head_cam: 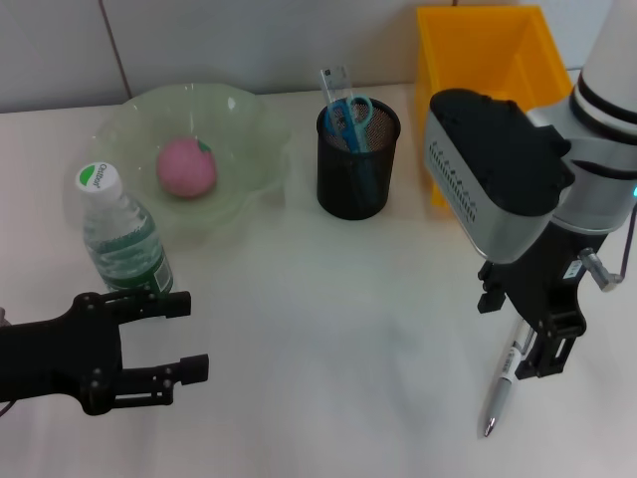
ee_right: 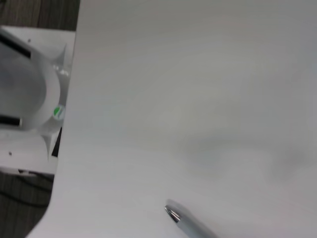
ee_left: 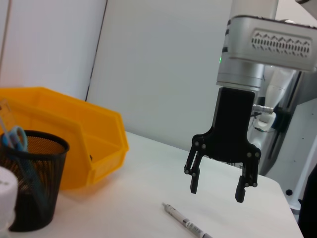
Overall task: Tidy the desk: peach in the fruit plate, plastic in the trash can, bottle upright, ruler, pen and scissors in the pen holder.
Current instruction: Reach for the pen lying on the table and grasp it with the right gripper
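The right gripper [head_cam: 537, 344] hangs with fingers spread wide and empty directly above the pen [head_cam: 501, 389], which lies flat on the white desk [head_cam: 328, 339]. The left gripper [head_cam: 169, 339], also open and empty, sits just in front of the upright bottle [head_cam: 121, 231]. The peach [head_cam: 186, 166] rests in the fruit plate [head_cam: 254, 119]; scissors [head_cam: 350, 112] and ruler [head_cam: 335, 84] stand in the pen holder [head_cam: 356, 179].

White desk [head_cam: 328, 299] w/ bottle [head_cam: 121, 234], plate [head_cam: 239, 169], holder [head_cam: 356, 164], bin [head_cam: 478, 60], pen [head_cam: 500, 393].

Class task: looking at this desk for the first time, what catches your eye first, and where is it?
The right claw hangs open just above a silver pen lying near the desk's front right. Behind it stands a bright yellow bin, and a pink peach sits in the green fruit plate at back left.
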Motion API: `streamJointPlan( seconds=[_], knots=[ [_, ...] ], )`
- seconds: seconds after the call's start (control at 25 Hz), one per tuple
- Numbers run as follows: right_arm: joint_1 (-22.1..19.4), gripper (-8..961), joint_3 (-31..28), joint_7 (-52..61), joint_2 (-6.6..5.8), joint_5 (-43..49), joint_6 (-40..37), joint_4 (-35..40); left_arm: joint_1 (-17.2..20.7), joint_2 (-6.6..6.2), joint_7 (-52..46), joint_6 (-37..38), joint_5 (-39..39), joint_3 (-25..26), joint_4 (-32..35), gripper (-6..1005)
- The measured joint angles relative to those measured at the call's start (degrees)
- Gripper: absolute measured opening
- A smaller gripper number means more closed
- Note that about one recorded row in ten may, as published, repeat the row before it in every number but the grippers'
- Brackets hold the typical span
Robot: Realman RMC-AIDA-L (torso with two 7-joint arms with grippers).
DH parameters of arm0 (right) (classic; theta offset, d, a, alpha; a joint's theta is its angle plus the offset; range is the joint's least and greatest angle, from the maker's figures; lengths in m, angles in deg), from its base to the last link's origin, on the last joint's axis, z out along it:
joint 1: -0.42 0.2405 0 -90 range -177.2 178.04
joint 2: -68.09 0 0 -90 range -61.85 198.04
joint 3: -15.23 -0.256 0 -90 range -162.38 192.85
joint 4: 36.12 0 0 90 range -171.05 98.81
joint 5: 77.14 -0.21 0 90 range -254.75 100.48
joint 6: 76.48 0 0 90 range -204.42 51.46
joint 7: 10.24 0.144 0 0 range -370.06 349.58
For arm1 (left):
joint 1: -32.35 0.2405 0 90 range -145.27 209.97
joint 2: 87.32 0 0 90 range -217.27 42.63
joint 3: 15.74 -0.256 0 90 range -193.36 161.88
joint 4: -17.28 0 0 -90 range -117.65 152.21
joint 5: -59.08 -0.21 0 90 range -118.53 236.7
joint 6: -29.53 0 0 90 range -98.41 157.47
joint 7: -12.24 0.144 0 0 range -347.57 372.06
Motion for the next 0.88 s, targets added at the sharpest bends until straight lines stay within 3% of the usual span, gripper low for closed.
streamJointPlan(
  seconds=[0.88],
  knots=[
    [0.98,782,10.75,-12.01,0.25,1.20,7.79,-6.00,1.46,0.16,-0.98,-3.31,2.71,0.00,0.91,761]
  ],
)
